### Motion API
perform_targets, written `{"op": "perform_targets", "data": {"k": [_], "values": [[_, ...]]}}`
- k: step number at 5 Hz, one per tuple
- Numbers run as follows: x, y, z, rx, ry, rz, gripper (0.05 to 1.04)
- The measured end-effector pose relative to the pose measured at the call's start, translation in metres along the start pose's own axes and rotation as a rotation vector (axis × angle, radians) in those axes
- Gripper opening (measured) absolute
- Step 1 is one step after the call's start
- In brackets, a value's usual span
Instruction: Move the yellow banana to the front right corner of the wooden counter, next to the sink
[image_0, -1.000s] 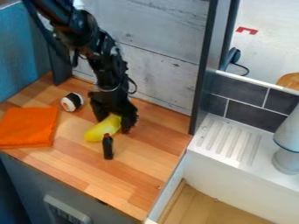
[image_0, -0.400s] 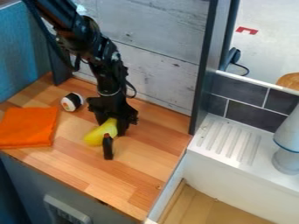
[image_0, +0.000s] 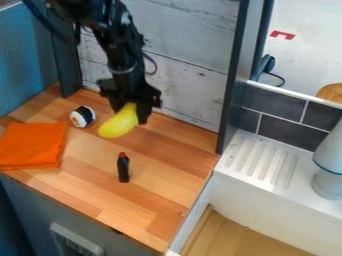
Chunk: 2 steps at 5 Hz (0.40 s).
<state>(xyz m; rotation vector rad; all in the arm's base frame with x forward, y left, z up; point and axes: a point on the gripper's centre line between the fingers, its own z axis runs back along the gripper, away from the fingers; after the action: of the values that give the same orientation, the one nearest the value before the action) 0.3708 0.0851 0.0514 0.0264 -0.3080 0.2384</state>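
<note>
One yellow toy (image_0: 118, 125), probably light and smooth, hangs gripped near its upper end by the gripper (image_0: 130, 111), above the wooden surface (image_0: 167, 165) behind the small dark bottle (image_0: 123, 168); its firmness is hard to judge, so a mid-body hold looks safest.

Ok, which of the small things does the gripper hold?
The yellow one, held above the counter; the dark bottle and the black-and-white roll rest on it.

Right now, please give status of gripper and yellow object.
Gripper: closed on yellow object, held above counter. Small dark bottle stands nearby, apart from it.
</note>
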Motion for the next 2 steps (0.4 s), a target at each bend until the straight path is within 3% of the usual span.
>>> {"op": "perform_targets", "data": {"k": [1, 2], "values": [[-0.002, 0.016, 0.031, 0.011, -0.06, 0.171, 0.598], [-0.016, 0.048, 0.03, 0.046, -0.056, 0.348, 0.598]]}}
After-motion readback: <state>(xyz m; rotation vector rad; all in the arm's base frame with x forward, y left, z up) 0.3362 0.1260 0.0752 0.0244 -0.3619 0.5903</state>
